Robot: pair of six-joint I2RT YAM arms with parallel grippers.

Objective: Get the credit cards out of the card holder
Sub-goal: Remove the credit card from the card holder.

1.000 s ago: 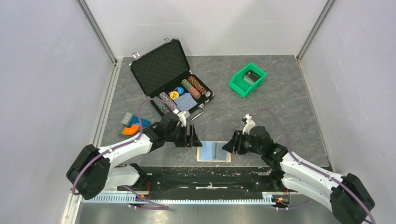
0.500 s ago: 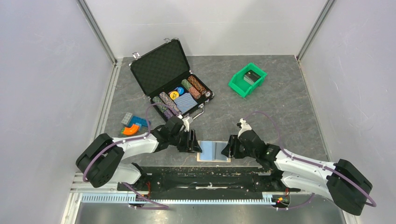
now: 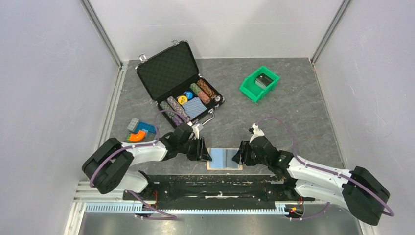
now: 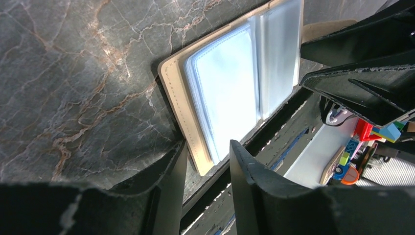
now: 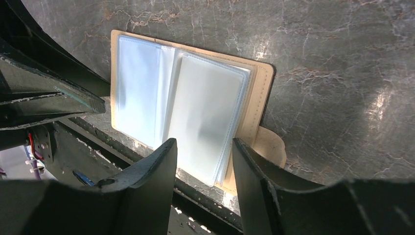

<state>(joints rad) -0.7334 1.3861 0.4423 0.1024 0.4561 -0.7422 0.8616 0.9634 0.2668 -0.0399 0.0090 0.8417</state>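
Observation:
The card holder [image 3: 224,159] lies spread open near the table's front edge, tan rim showing, with its tab [image 5: 269,142] on the right. Its clear sleeves [image 5: 195,112] show pale blue and grey faces. I cannot make out single credit cards within them. My left gripper [image 3: 206,155] sits low at the holder's left edge. Its jaws are open with a narrow gap, and the tan near corner [image 4: 203,164] lies between them. My right gripper [image 3: 238,156] is at the right edge, open, with its fingers [image 5: 164,156] straddling the near edge of the right sleeve.
An open black chip case [image 3: 169,73] with chips stands at the back left. A green bin [image 3: 259,83] is at the back right. Colourful toy pieces [image 3: 139,131] lie behind the left arm. The black front rail [image 3: 220,178] runs just below the holder.
Both grippers have come down at the holder's two side edges. The left jaws have narrowed around the near corner. The right jaws keep the same gap.

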